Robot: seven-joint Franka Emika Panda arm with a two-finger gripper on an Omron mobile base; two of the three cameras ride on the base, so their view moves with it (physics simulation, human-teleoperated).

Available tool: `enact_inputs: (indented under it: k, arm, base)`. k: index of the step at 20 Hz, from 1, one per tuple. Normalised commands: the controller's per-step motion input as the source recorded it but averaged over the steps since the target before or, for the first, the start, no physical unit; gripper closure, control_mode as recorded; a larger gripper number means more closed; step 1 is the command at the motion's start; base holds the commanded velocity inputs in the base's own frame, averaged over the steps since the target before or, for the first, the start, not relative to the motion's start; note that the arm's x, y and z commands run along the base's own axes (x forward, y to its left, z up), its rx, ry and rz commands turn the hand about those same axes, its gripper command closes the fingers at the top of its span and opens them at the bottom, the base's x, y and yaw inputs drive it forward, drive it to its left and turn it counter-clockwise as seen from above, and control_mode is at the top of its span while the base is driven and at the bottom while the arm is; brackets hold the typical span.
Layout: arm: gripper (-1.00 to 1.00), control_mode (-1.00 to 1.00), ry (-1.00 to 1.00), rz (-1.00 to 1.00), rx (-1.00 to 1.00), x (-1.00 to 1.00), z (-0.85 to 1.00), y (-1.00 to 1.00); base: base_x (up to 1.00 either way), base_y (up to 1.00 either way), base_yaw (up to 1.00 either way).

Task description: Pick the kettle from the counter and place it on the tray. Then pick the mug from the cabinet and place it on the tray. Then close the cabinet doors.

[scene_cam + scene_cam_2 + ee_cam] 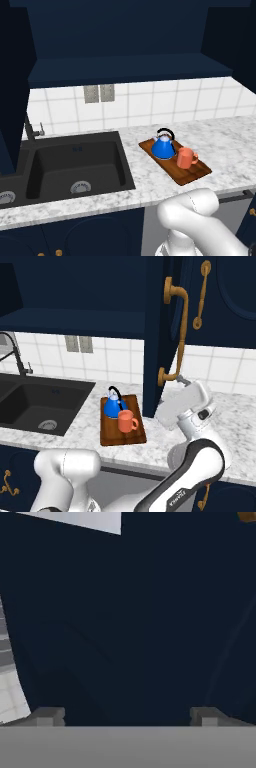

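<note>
The blue kettle (163,146) (114,405) and the orange-red mug (186,158) (126,421) both stand on the wooden tray (196,175) (122,438), which lies on the marble counter (225,145) (75,436). Above, the navy cabinet (125,67) (75,318) is open with its dark shelf bare. Its right door (156,331) (130,612) swings out toward me, brass handle (179,331) on its edge. My gripper (179,381) (129,716) is open, held just below the handle's lower end and close against the door's navy face. Nothing sits between the fingers.
The black sink (75,167) (40,403) and its tap (30,130) (17,358) lie to the left. The cabinet's left door (12,100) stands open at the left edge. Another navy wall door (225,301) is on the right. My arm's elbow (195,456) rises in front of the counter.
</note>
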Motion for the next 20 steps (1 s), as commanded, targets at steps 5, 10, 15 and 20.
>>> enact_inputs:
  k: [5,10,15,20]
  arm:
    - [-1.00,-1.00,-0.11,0.00,-0.39,-0.38,0.33,0.73]
    - [-1.00,-1.00,-0.02,-0.09,-0.37,-0.07,0.38,0.89]
    - [-1.00,-1.00,0.00,-0.23,-0.30,0.08,0.10,0.97]
    - [-1.00,-1.00,0.00,-0.30,-0.24,0.31,0.00,0.91]
  base:
    - [0.00,0.00,0.00]
    - [0.00,0.00,0.00]
    - [0.00,0.00,0.00]
    - [0.00,0.00,0.00]
